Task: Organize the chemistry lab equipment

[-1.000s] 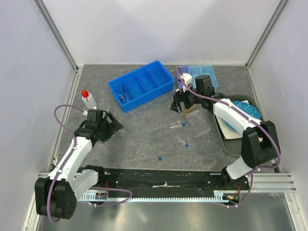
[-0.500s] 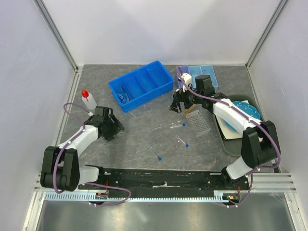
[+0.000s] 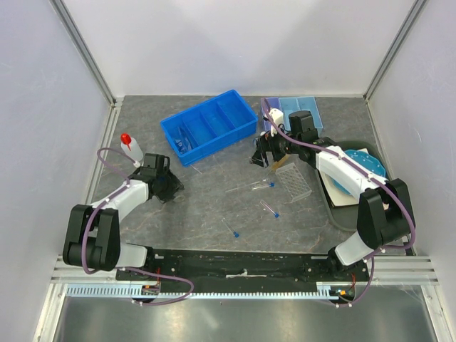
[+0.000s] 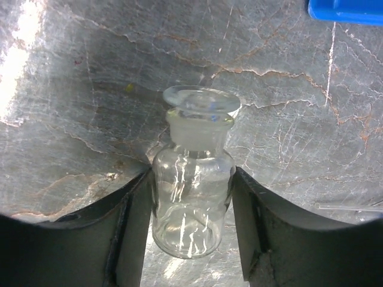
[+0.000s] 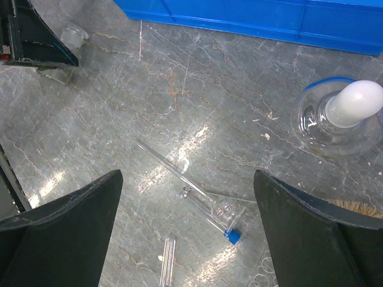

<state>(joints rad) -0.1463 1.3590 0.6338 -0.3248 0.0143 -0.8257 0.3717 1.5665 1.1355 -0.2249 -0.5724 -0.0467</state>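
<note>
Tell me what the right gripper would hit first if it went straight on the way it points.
Most likely the bare table beyond the test tube, about in line with the middle of the open right gripper. Depth is unclear, so it could touch the tube instead.

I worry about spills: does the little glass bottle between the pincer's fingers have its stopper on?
Yes, a round clear stopper sits in the neck of the glass bottle between the fingers of the left pincer.

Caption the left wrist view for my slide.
Left gripper closed around a stoppered glass bottle over the grey marbled table.
</note>
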